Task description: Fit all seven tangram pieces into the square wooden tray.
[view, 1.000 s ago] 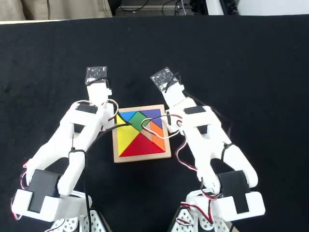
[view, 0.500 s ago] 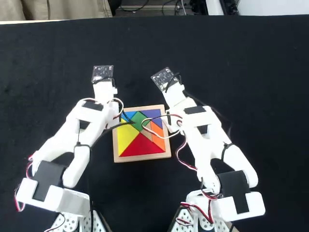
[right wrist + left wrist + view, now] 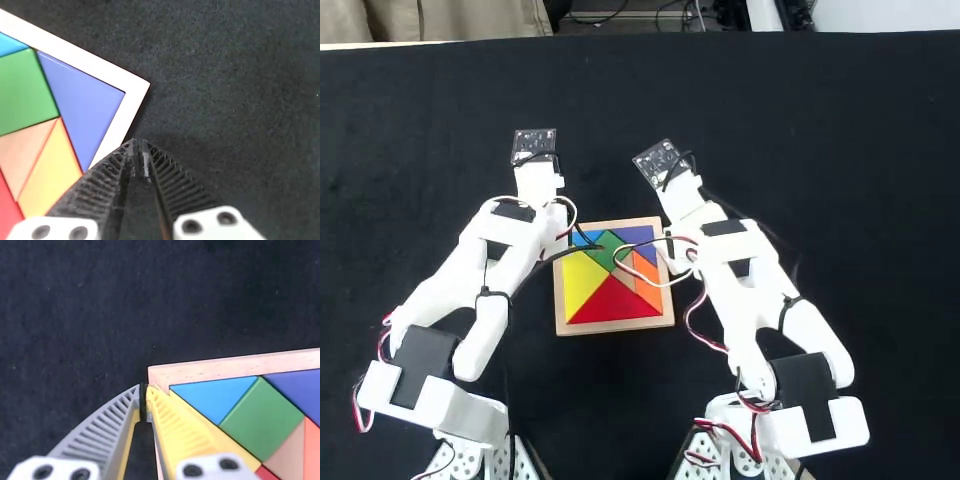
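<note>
At wooden tray's [image 3: 225, 367] far-left corner, left gripper [image 3: 144, 399] sits clenched, empty, tips right by the rim; right gripper [image 3: 138, 150] is likewise closed on nothing, just beside the rim nr the other far corner. Tangram pieces [image 3: 613, 302] lie flat inside, no gap visible. Looks done, so lift both straight up & off; sideways drag could shove tray across desk [image 3: 840, 150].
</note>
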You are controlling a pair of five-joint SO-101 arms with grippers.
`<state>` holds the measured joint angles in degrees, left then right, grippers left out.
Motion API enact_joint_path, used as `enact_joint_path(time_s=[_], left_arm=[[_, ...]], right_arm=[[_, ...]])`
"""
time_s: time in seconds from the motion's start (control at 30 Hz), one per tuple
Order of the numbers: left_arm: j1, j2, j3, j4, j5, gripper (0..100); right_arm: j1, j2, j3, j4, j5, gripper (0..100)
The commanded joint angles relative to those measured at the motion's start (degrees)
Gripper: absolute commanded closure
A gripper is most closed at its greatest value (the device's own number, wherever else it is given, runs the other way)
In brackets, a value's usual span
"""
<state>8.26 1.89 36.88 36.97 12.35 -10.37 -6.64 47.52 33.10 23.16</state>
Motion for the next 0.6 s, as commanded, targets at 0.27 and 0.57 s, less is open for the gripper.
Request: enact_joint_path(time_s=[0.27, 0.57], left_arm=[[3.2, 0.2, -3.8, -1.0, -0.3, 97], [3.4, -0.3, -3.8, -1.0, -0.3, 97]], right_arm=[[1.1, -3.5, -0.5, -1.0, 0.0, 98.8], [1.1, -3.5, -0.5, -1.0, 0.0, 98.8]])
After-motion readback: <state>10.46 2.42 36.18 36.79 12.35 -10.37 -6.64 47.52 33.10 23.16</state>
